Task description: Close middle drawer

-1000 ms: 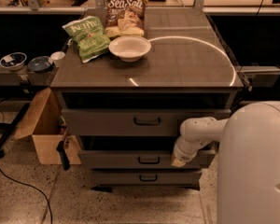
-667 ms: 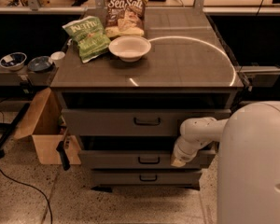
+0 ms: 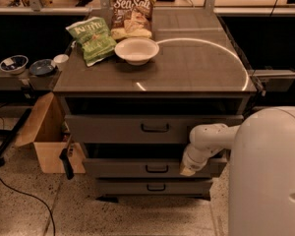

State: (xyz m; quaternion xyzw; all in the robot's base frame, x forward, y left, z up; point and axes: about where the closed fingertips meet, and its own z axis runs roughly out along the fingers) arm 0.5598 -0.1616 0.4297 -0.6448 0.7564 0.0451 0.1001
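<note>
The middle drawer (image 3: 137, 167) is the grey low-fronted one with a small dark loop handle (image 3: 156, 169) at its centre. It stands out a little from the cabinet, with a dark gap above it. My gripper (image 3: 189, 168) is at the end of the white arm (image 3: 211, 137) that reaches in from the right. It is at the right part of the middle drawer's front panel, right of the handle. The grey top drawer (image 3: 152, 128) with the taller front is above, and the narrower bottom drawer (image 3: 155, 186) is below.
On the cabinet top (image 3: 196, 68) lie a green chip bag (image 3: 92, 39), a Sea Salt chip bag (image 3: 132, 14) and a white bowl (image 3: 136, 50). A cardboard box (image 3: 44, 136) stands at the left. My white body (image 3: 270, 176) fills the lower right. A cable (image 3: 24, 193) lies on the floor.
</note>
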